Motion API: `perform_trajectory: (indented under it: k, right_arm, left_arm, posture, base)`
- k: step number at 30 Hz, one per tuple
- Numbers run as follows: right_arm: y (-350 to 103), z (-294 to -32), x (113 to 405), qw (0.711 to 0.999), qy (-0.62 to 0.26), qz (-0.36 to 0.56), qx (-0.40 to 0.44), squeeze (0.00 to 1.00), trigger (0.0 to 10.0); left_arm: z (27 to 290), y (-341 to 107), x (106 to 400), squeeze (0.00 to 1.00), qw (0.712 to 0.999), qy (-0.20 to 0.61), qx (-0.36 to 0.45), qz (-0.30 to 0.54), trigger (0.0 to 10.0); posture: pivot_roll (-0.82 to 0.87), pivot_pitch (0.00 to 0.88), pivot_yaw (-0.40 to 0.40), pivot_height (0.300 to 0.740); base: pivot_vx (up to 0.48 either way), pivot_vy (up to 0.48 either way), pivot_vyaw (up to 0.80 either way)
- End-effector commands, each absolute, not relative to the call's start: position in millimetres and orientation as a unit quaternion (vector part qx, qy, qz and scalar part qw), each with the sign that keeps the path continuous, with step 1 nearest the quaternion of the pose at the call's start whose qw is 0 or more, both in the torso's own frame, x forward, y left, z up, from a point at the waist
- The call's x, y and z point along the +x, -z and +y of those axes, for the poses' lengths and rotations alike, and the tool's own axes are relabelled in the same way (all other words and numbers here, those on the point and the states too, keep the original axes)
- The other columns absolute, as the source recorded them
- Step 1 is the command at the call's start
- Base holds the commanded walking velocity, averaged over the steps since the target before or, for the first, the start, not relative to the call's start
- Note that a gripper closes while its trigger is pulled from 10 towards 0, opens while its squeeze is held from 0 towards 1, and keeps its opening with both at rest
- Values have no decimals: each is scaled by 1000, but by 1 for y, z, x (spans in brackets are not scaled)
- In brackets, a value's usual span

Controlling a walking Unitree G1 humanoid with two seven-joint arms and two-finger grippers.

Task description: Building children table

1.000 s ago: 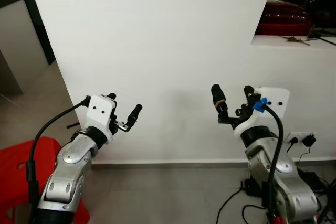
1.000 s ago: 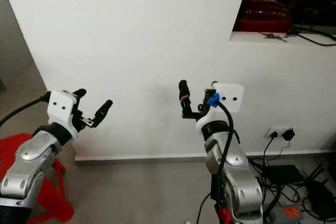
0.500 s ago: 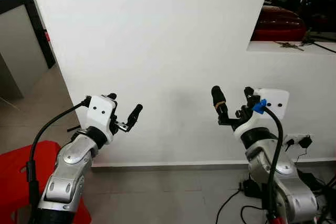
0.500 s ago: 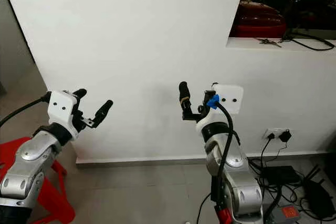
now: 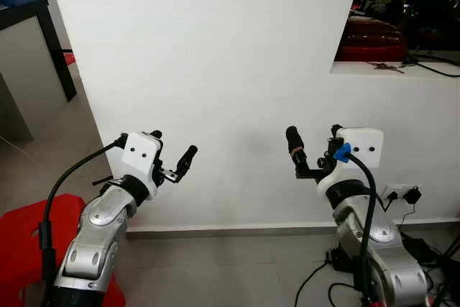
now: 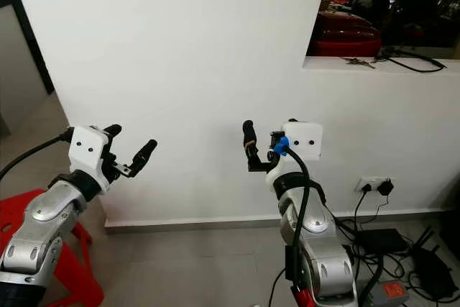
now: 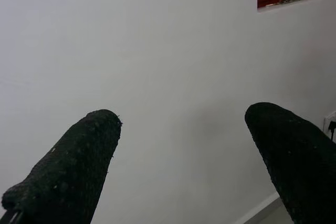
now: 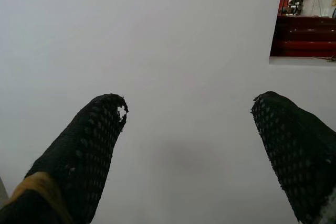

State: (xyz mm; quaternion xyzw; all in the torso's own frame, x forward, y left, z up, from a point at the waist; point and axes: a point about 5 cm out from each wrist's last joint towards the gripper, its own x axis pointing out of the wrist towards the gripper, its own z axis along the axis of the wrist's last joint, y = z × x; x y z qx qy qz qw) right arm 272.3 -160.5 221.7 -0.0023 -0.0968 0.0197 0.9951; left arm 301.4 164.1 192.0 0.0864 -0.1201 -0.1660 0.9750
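Both arms are raised in front of a plain white wall (image 5: 215, 48). My left gripper (image 5: 172, 145) is open with nothing between its fingers; in the left wrist view its two black fingertips (image 7: 89, 145) frame bare wall. My right gripper (image 5: 313, 134) is also open and empty, and its fingertips (image 8: 97, 129) stand wide apart against the same wall. A red plastic piece of furniture (image 5: 21, 235) stands on the floor at the lower left, beside my left arm. No table parts lie within reach of either gripper.
A ledge (image 5: 395, 68) in a wall opening at the upper right holds keys (image 5: 384, 67) and a dark red object (image 5: 370, 37). A wall socket (image 5: 402, 193) and cables (image 5: 338, 278) sit low on the right. A dark table (image 5: 29, 19) stands far left.
The whole picture has shifted a little as the camera moved, with the wall opening sliding leftward. Both grippers hold the same raised, open pose.
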Motion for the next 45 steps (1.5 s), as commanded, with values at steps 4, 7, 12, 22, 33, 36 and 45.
perform_trajectory:
  k: [4, 7, 12, 22, 33, 36, 45]
  right_arm:
    - [-220, -164, 275, 996, -7, -89, -9, 0, 10000]
    - [-219, -163, 276, 996, -5, -89, -9, 0, 10000]
    - [-220, -163, 277, 996, -8, -89, -11, 0, 10000]
    - [-221, -161, 280, 995, -15, -93, -11, 0, 10000]
    - [-220, -163, 282, 996, -8, -92, -15, 0, 10000]
    - [-220, -163, 283, 996, -7, -92, -16, 0, 10000]
    - [-219, -165, 283, 996, 0, -92, -20, 0, 10000]
  left_arm:
    - [162, -190, 303, 0, 975, 171, 83, -113, 10000]
    - [162, -191, 304, 0, 975, 171, 83, -113, 10000]
    - [158, -189, 301, 0, 975, 177, 77, -112, 10000]
    - [159, -190, 301, 0, 974, 176, 78, -118, 10000]
    - [156, -191, 300, 0, 972, 179, 82, -130, 10000]
    - [155, -191, 300, 0, 972, 181, 83, -127, 10000]
    - [153, -190, 301, 0, 970, 187, 84, -127, 10000]
  posture:
    - [62, 0, -64, 740]
    - [62, 0, -64, 740]
    - [68, 0, -70, 740]
    - [72, 0, -73, 740]
    - [70, 0, -74, 740]
    - [70, 0, -74, 740]
    - [65, 0, -64, 740]
  base:
    - [0, 365, -800]
    - [0, 480, -800]
    - [0, 480, -800]
    - [0, 480, -800]
    - [0, 175, -800]
    - [0, 0, -800]
    - [0, 0, -800]
